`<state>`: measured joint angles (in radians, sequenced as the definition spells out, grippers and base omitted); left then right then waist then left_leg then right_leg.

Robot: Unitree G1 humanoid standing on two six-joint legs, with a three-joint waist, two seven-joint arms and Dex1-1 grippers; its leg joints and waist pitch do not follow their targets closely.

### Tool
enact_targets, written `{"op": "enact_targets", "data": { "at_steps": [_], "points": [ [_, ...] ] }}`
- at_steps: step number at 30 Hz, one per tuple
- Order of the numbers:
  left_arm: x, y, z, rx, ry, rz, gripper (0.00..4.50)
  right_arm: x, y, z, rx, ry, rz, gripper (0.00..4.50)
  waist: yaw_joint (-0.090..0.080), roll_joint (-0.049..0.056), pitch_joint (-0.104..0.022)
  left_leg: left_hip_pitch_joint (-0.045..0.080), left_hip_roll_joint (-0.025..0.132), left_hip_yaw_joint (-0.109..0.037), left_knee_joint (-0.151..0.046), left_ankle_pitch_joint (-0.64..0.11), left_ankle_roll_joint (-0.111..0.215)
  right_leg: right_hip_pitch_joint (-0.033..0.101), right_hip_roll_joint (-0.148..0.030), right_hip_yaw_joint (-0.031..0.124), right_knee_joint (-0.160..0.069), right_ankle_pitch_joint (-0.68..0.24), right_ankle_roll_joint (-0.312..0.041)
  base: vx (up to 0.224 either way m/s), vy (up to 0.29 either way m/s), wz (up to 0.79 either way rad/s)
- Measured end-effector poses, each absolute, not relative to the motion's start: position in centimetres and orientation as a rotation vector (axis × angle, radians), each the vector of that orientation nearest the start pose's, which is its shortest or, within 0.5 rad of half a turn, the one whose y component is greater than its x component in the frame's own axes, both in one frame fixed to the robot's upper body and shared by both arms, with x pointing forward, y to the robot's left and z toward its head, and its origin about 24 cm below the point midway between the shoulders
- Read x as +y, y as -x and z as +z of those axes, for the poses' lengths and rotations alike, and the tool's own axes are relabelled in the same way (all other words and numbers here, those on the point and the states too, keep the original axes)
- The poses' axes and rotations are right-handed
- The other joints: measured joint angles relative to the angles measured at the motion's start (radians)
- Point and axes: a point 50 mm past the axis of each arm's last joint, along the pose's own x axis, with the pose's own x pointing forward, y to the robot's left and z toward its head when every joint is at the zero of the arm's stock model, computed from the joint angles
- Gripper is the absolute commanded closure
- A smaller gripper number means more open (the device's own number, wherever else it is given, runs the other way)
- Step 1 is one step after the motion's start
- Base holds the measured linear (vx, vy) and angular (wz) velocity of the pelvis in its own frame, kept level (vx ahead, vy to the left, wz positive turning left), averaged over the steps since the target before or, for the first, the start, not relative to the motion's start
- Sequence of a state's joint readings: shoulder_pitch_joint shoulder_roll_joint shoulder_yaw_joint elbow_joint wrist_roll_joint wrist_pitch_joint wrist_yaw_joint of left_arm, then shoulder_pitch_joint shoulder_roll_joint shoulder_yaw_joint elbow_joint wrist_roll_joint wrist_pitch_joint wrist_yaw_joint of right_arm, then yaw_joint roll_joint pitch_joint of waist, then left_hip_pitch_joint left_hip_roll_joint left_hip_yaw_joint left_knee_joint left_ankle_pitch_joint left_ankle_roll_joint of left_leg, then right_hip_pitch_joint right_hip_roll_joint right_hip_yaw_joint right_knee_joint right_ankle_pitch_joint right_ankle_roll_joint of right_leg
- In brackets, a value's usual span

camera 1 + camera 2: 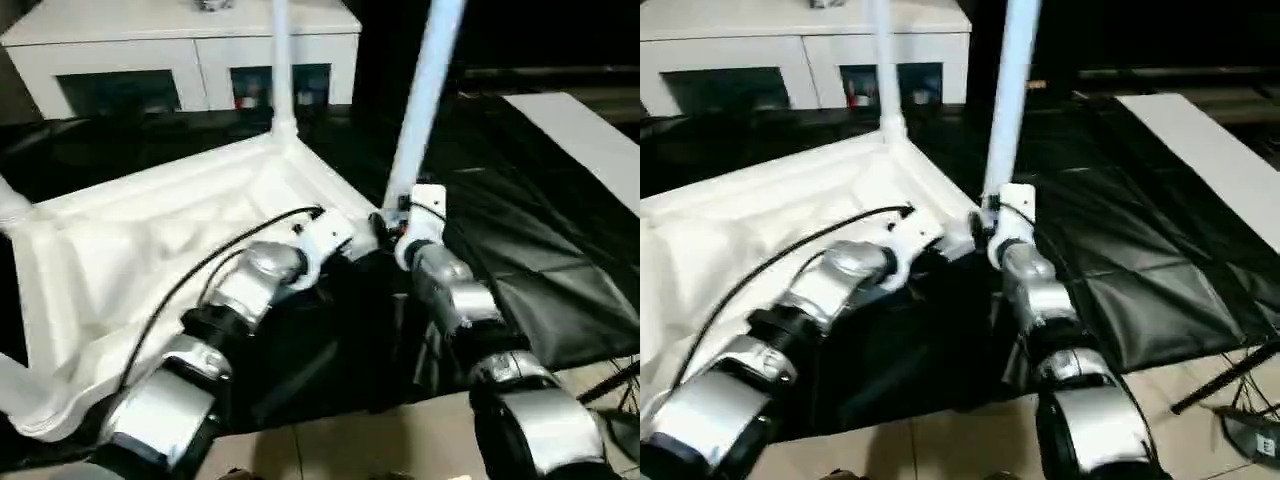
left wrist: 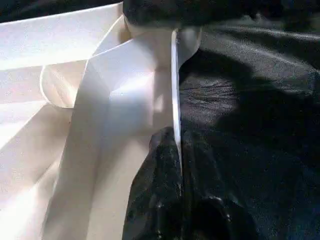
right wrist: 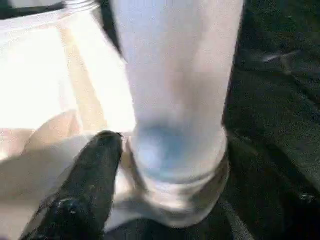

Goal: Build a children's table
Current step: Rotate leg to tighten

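Note:
The white table top (image 1: 150,250) lies upside down on a black mat, ribbed underside up. One white leg (image 1: 282,60) stands in the far corner socket. A second leg (image 1: 425,100) rises from the near right corner. My right gripper (image 1: 400,212) is shut on this leg's base; a black finger (image 3: 85,195) presses beside the leg (image 3: 175,90) just above its socket. My left gripper (image 1: 350,232) is shut on the table top's rim (image 2: 175,90) at that same corner, and its black fingers (image 2: 155,195) straddle the thin edge. Two more leg stubs (image 1: 12,205) show at the left corners.
A white cabinet (image 1: 180,50) with glass doors stands behind the table. The black mat (image 1: 520,250) spreads to the right, with a white board (image 1: 590,140) at its far right edge. Tiled floor (image 1: 350,440) lies nearest me, and a dark stand leg (image 1: 1230,375) crosses it.

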<state>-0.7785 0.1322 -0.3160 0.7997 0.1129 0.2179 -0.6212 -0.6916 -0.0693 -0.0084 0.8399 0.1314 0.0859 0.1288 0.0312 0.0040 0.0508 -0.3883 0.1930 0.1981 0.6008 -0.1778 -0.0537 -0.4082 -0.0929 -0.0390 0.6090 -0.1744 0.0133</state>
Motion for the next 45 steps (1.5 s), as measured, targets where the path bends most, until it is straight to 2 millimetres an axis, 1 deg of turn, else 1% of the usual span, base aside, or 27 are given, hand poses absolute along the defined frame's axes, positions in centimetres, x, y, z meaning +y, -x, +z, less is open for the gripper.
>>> {"op": "enact_targets", "data": {
  "at_steps": [2,3,4,7,8,9,10,11,13,16,18,24,26,29,32,34,36,40,41,42,43,44,45],
  "points": [
    [7.6,-35.3,5.5,0.398,-0.458,-0.9,4.5,-12.5,-35.8,4.8,0.252,0.017,0.293,0.45,0.003,0.002,0.0,0.0,0.0,0.0,0.0,0.0,0.0,0.0,0.0,0.0,-0.001,-0.001,0.0,0.0,0.0,0.0],
    [7.9,-34.9,5.6,0.392,-0.462,-0.931,4.5,-13.5,-35.0,4.9,0.251,0.076,0.357,0.37,0.007,0.003,0.001,0.0,0.0,0.0,0.0,0.0,0.0,0.0,0.0,0.0,-0.001,-0.001,0.001,0.0,0.0,0.0],
    [8.4,-34.7,5.6,0.39,-0.466,-0.949,4.5,-14.4,-34.4,4.9,0.262,0.108,0.386,0.34,0.01,0.003,0.001,0.0,0.0,0.0,0.0,0.0,0.0,0.0,0.0,0.001,-0.001,-0.002,0.001,0.0,0.0,0.0],
    [9.7,-34.5,5.5,0.39,-0.468,-0.973,4.5,-16.0,-33.5,5.1,0.287,0.163,0.453,0.08,0.006,0.003,0.001,0.0,0.0,0.0,0.0,0.0,0.0,0.0,0.0,0.001,-0.001,-0.002,0.001,0.0,0.0,0.0],
    [10.1,-34.4,5.5,0.391,-0.473,-0.987,4.5,-16.4,-33.2,5.2,0.292,0.185,0.489,0.08,0.005,0.004,0.001,0.001,0.0,0.0,0.0,0.0,0.0,0.0,0.0,0.001,-0.001,-0.002,0.001,0.0,0.0,0.0],
    [10.6,-33.8,5.5,0.384,-0.469,-1.044,4.5,-16.8,-32.2,5.6,0.304,0.231,0.608,0.08,0.007,0.007,0.001,0.001,0.0,0.0,-0.001,0.0,0.0,0.001,0.0,0.001,-0.002,-0.002,0.001,0.0,0.0,0.0],
    [10.9,-33.3,5.4,0.387,-0.457,-1.092,4.5,-17.2,-31.6,5.7,0.323,0.245,0.672,0.08,0.007,0.009,0.001,0.003,0.0,0.001,-0.002,0.0,0.0,0.002,0.0,0.001,-0.002,-0.003,0.002,0.0,0.0,0.0],
    [11.3,-33.0,5.3,0.393,-0.452,-1.124,4.5,-17.8,-31.2,5.6,0.342,0.251,0.702,0.08,0.007,0.01,0.001,0.004,0.0,0.0,-0.003,0.0,0.0,0.003,0.0,0.001,-0.002,-0.003,0.002,0.0,0.0,0.0],
    [12.5,-31.9,5.5,0.412,-0.439,-1.221,4.5,-17.9,-30.1,5.8,0.358,0.267,0.829,0.08,0.011,0.012,0.002,0.003,0.0,0.0,-0.005,0.0,0.0,0.002,0.0,0.0,-0.002,-0.003,0.002,0.0,0.0,0.0],
    [12.7,-30.5,5.6,0.446,-0.42,-1.34,4.5,-17.5,-29.2,6.3,0.361,0.249,0.962,0.08,0.02,0.013,0.003,0.002,0.001,0.001,-0.004,0.0,0.0,0.002,0.0,0.0,-0.001,-0.003,0.002,0.0,0.0,0.0],
    [12.4,-30.2,5.7,0.455,-0.426,-1.388,4.5,-17.3,-29.0,6.6,0.354,0.238,0.999,0.08,0.023,0.013,0.003,0.002,0.0,0.002,-0.003,0.0,0.0,0.002,-0.001,0.001,-0.001,-0.003,0.002,0.0,0.0,0.0],
    [12.2,-30.0,5.6,0.46,-0.428,-1.409,4.5,-17.2,-29.0,6.4,0.378,0.251,1.038,0.08,0.024,0.011,0.003,0.002,0.0,0.002,-0.002,0.0,0.0,0.002,-0.001,0.002,-0.001,-0.003,0.001,0.0,0.0,0.0],
    [12.2,-29.9,5.6,0.46,-0.429,-1.409,4.5,-17.1,-29.0,6.3,0.385,0.26,1.045,0.34,0.024,0.011,0.003,0.002,0.0,0.002,-0.002,0.0,0.0,0.002,-0.001,0.002,0.0,-0.003,0.002,0.0,0.0,0.0],
    [12.4,-29.8,5.7,0.468,-0.427,-1.403,4.5,-17.0,-28.9,6.3,0.391,0.258,1.062,0.42,0.023,0.011,0.003,0.002,0.0,0.002,-0.002,0.0,0.0,0.002,-0.001,0.002,0.0,-0.003,0.002,0.0,0.0,0.0],
    [12.4,-29.8,5.7,0.467,-0.429,-1.402,4.5,-17.0,-28.9,6.2,0.396,0.26,1.067,0.8,0.023,0.011,0.003,0.002,0.0,0.002,-0.001,0.0,0.0,0.002,-0.001,0.002,-0.001,-0.003,0.002,0.0,0.0,0.0],
    [12.5,-29.8,5.8,0.469,-0.431,-1.399,4.5,-17.0,-28.9,6.2,0.4,0.258,1.078,0.85,0.023,0.011,0.003,0.002,0.0,0.002,-0.001,0.0,0.0,0.002,-0.001,0.002,-0.001,-0.003,0.002,0.0,0.0,0.0],
    [12.6,-29.8,5.8,0.469,-0.431,-1.398,4.5,-17.0,-28.9,6.1,0.402,0.256,1.079,1.11,0.022,0.011,0.003,0.002,0.0,0.002,-0.001,0.0,0.0,0.002,-0.001,0.002,0.0,-0.003,0.002,0.0,0.0,0.0],
    [12.6,-29.8,5.8,0.472,-0.428,-1.396,4.5,-16.9,-28.8,6.1,0.408,0.248,1.093,1.41,0.022,0.011,0.003,0.002,0.0,0.002,-0.001,0.0,0.0,0.002,-0.001,0.002,0.0,-0.003,0.002,0.0,0.0,0.0],
    [12.6,-29.8,5.8,0.474,-0.427,-1.396,4.5,-16.9,-28.8,6.1,0.412,0.244,1.092,1.41,0.022,0.011,0.003,0.002,0.0,0.002,-0.001,0.0,0.0,0.002,-0.001,0.002,0.0,-0.003,0.002,0.0,0.0,0.0],
    [12.6,-29.8,5.7,0.476,-0.426,-1.395,4.5,-16.9,-28.8,6.0,0.414,0.242,1.092,1.54,0.022,0.011,0.003,0.002,0.0,0.002,-0.001,0.0,0.0,0.002,-0.001,0.002,0.0,-0.003,0.002,0.0,0.0,0.0],
    [12.6,-29.8,5.7,0.476,-0.425,-1.395,4.5,-16.9,-28.8,6.0,0.415,0.241,1.092,1.54,0.022,0.011,0.003,0.002,0.0,0.002,-0.001,0.0,0.0,0.002,-0.001,0.002,0.0,-0.003,0.002,0.0,0.0,0.0],
    [12.6,-29.8,5.7,0.477,-0.425,-1.395,4.5,-16.9,-28.8,6.0,0.417,0.24,1.091,1.68,0.022,0.011,0.003,0.002,0.0,0.002,-0.001,0.0,0.0,0.002,-0.001,0.002,0.0,-0.003,0.002,0.0,0.0,0.0],
    [12.6,-29.8,5.7,0.477,-0.425,-1.394,4.5,-16.9,-28.8,6.0,0.418,0.239,1.091,1.72,0.022,0.011,0.003,0.002,0.0,0.002,-0.001,0.0,0.0,0.002,-0.001,0.002,0.0,-0.003,0.002,0.0,0.0,0.0]
  ]
}}
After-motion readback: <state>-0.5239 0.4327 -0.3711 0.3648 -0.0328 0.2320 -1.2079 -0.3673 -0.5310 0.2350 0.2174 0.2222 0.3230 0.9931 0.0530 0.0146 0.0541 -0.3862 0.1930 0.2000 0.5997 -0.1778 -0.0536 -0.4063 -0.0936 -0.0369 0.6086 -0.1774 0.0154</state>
